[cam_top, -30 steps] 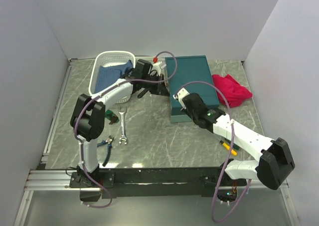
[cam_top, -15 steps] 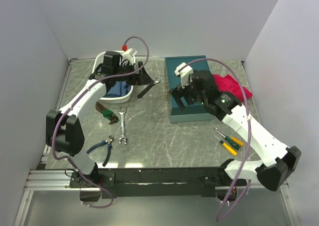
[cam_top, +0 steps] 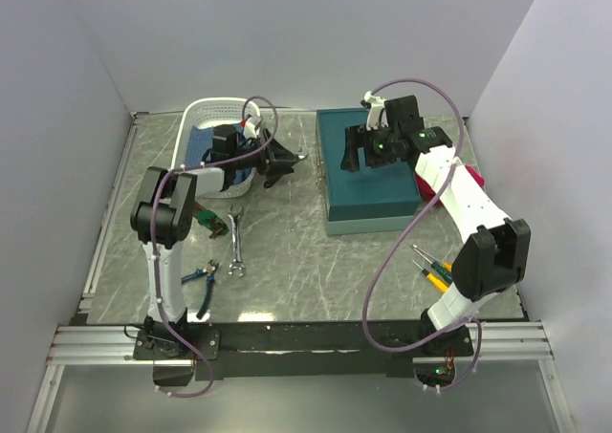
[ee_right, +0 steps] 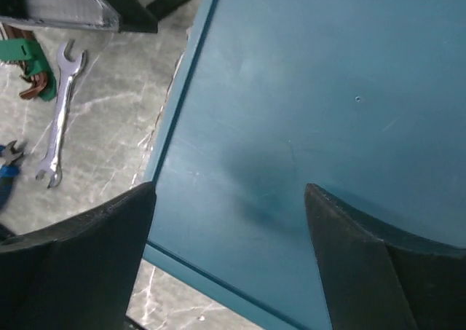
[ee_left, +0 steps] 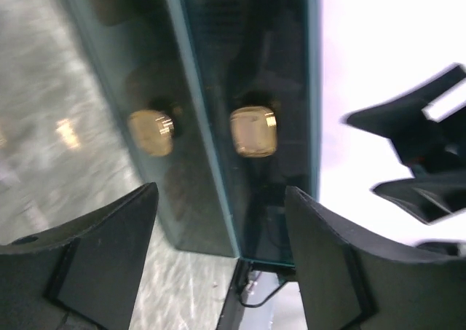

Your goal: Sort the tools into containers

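Observation:
The teal box (cam_top: 371, 186) lies closed at mid-table. My left gripper (cam_top: 293, 159) hangs open beside its left wall, and the left wrist view shows two brass latches (ee_left: 253, 131) on the teal box wall (ee_left: 211, 68) ahead of the empty left gripper (ee_left: 218, 224). My right gripper (cam_top: 364, 153) hovers open over the lid's far part; in its wrist view the right gripper (ee_right: 229, 217) frames bare lid (ee_right: 328, 104). On the table lie a silver spanner (cam_top: 235, 243), blue-handled pliers (cam_top: 200, 278), a dark wrench with a green band (cam_top: 210, 221) and three screwdrivers (cam_top: 435, 270).
A white basket (cam_top: 203, 116) holding a blue cloth (cam_top: 202, 142) stands at the back left, behind the left arm. A red cloth (cam_top: 471, 178) lies right of the box, partly hidden by the right arm. The right wrist view also catches the spanner (ee_right: 58, 119).
My left gripper drew back slightly from the box's left wall. My right gripper moved up the lid toward its far end, its arm now stretched along the right side.

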Motion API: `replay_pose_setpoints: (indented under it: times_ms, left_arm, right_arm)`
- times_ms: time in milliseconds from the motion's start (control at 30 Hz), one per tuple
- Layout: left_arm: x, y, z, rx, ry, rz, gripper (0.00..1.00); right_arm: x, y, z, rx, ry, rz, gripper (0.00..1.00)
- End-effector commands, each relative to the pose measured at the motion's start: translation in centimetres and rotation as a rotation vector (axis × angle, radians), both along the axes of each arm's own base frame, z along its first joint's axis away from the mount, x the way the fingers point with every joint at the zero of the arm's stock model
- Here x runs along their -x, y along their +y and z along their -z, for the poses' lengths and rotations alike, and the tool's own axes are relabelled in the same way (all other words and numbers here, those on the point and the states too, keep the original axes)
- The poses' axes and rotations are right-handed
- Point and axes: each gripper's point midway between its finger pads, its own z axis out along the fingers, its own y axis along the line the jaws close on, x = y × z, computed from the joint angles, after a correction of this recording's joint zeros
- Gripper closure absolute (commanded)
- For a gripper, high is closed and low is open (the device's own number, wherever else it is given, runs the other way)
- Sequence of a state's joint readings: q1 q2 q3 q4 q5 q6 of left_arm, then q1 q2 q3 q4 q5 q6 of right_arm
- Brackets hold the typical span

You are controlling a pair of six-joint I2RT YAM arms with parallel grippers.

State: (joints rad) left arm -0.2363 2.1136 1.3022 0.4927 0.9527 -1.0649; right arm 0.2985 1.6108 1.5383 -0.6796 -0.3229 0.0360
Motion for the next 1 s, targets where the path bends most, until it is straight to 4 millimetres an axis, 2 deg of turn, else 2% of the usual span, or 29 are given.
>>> replay_pose_setpoints:
  times_ms: [0, 67, 100, 133, 167, 500, 633, 833, 933, 967]
  left_arm:
    - [-0.4, -1.7, -3.1, 0.139, -0.064, 0.062, 0.30]
    - [-0.6, -2.1, -3.3, 0.155, -0.089, 0.066, 0.36]
    - [-0.7, -2.5, -2.8, 0.145, -0.086, 0.070, 0.38]
    - [-0.9, -2.8, -3.0, 0.141, -0.089, 0.076, 0.39]
    - [-0.8, -3.0, -2.4, 0.133, -0.064, 0.081, 0.39]
    - [0.1, -5.8, -1.6, 0.108, -0.050, 0.112, 0.38]
    - [0.0, -6.9, -1.4, 0.113, -0.050, 0.121, 0.38]
    - [-0.7, -7.6, -0.4, 0.095, -0.039, 0.113, 0.39]
    - [-1.1, -7.6, -0.4, 0.091, -0.046, 0.107, 0.41]
    - [-1.1, -7.6, -0.3, 0.089, -0.045, 0.108, 0.47]
  right_arm:
    - [0.3, 0.5, 0.6, -0.084, 0.080, -0.010, 0.17]
    - [0.2, 0.4, 1.1, -0.086, 0.089, 0.003, 0.24]
    - [0.2, 0.2, 1.7, -0.082, 0.100, 0.010, 0.26]
    - [0.1, 0.2, 1.9, -0.080, 0.098, 0.015, 0.30]
    - [0.1, 0.0, 2.1, -0.077, 0.103, 0.019, 0.30]
    - [0.3, -0.9, 3.6, -0.059, 0.120, 0.036, 0.31]
    - [0.4, -1.3, 3.8, -0.042, 0.116, 0.046, 0.31]
    - [0.8, -1.6, 4.4, -0.025, 0.129, 0.050, 0.31]
    - [0.8, -1.6, 4.4, -0.031, 0.129, 0.055, 0.31]
    - [0.8, -1.6, 4.3, -0.031, 0.125, 0.056, 0.31]
